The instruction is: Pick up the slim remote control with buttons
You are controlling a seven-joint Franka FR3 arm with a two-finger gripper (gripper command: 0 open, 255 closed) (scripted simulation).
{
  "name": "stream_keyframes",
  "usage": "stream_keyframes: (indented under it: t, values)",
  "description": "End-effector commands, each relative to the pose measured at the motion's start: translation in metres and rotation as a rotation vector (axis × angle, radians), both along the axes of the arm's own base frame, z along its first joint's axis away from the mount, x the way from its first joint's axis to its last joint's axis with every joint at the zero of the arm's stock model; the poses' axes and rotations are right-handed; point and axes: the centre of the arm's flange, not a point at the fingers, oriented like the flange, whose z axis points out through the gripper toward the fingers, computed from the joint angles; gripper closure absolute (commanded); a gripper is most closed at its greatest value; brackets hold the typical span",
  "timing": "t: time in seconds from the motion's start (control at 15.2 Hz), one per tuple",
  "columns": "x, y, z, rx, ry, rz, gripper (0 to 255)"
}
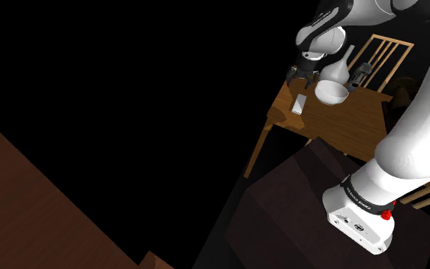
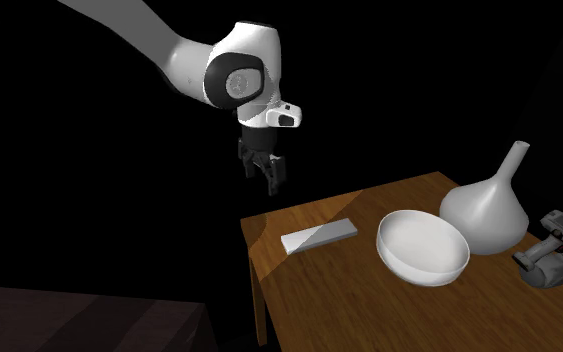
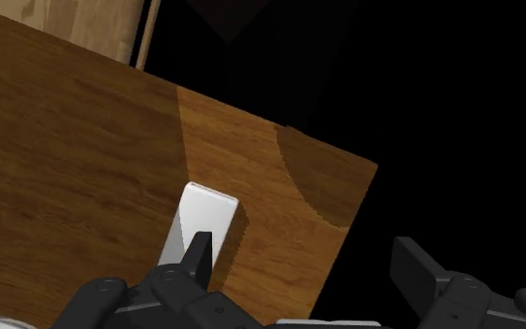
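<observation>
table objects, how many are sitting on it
4. A flat white remote near the corner of the table, a white bowl beside it, a long-necked vase behind the bowl, and a grey handheld device at the second exterior view's right edge. Others may sit out of frame.

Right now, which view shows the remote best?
The second exterior view: the white remote lies whole, unobstructed, on the wooden table. The shoulder view shows it far off; in the wrist view a pincer finger hides its near end.

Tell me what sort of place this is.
Probably a dining spot in a house: a wooden table carrying a bowl and a vase, with a wooden chair beside it.
</observation>
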Motion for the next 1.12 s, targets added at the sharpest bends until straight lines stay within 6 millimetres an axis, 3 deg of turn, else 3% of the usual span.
stream_keyframes:
  t: [0.0, 0.86, 1.06]
  values:
    - [0.004, -0.02, -0.015, -0.002, -0.002, -0.047, 0]
    - [0.002, -0.153, -0.123, -0.012, -0.008, -0.343, 0]
    - [0.002, -0.155, -0.135, -0.012, -0.008, -0.347, 0]
